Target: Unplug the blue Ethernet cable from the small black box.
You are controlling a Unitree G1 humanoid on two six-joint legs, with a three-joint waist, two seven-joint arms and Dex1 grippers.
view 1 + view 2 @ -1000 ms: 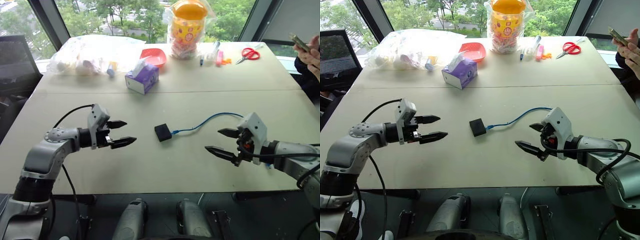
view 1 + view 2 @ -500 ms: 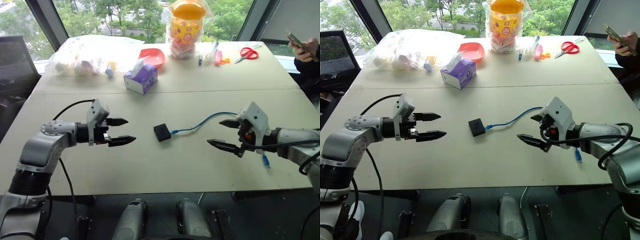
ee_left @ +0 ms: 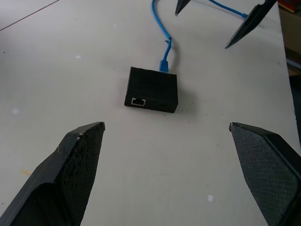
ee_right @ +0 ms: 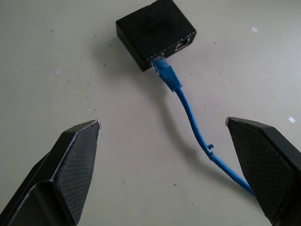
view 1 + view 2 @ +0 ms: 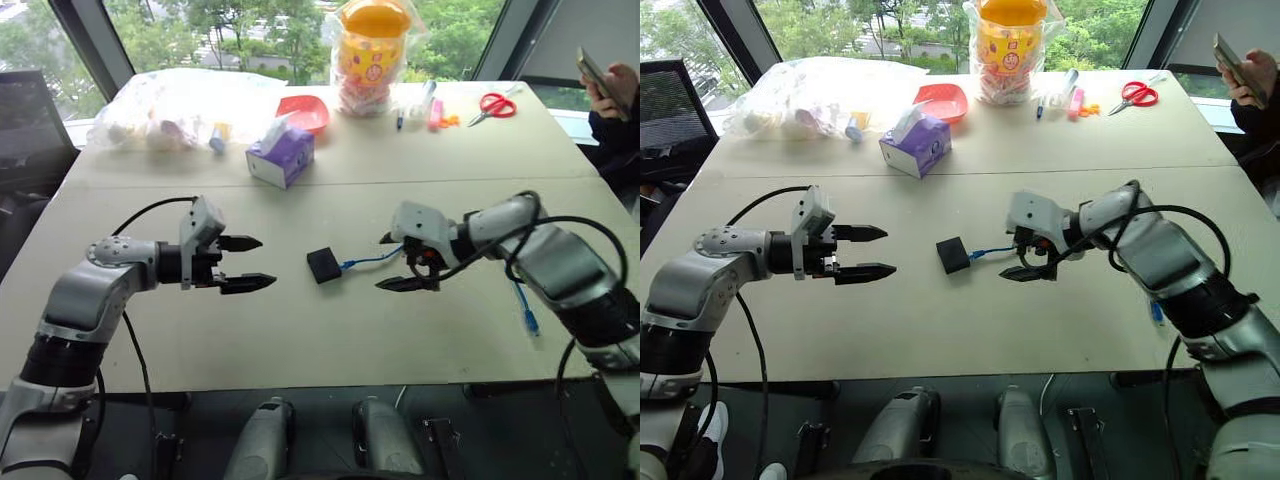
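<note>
On the worktop (image 5: 330, 330): small black box (image 5: 324, 265), blue Ethernet cable (image 4: 188, 110) plugged in | right end effector (image 5: 393, 262) wide, over cable beside box | left end effector (image 5: 250, 263) wide, apart from box

Head stereo pair: high, facing forward-down over table (image 5: 330, 330). Wrist views: low, close, facing each other across small black box (image 3: 152, 89); both share box and plugged blue Ethernet cable (image 4: 188, 113).

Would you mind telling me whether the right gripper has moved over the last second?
Yes. The right gripper has swung in from the table's right side toward the black box and now hangs open over the blue cable, near the plug.
</note>
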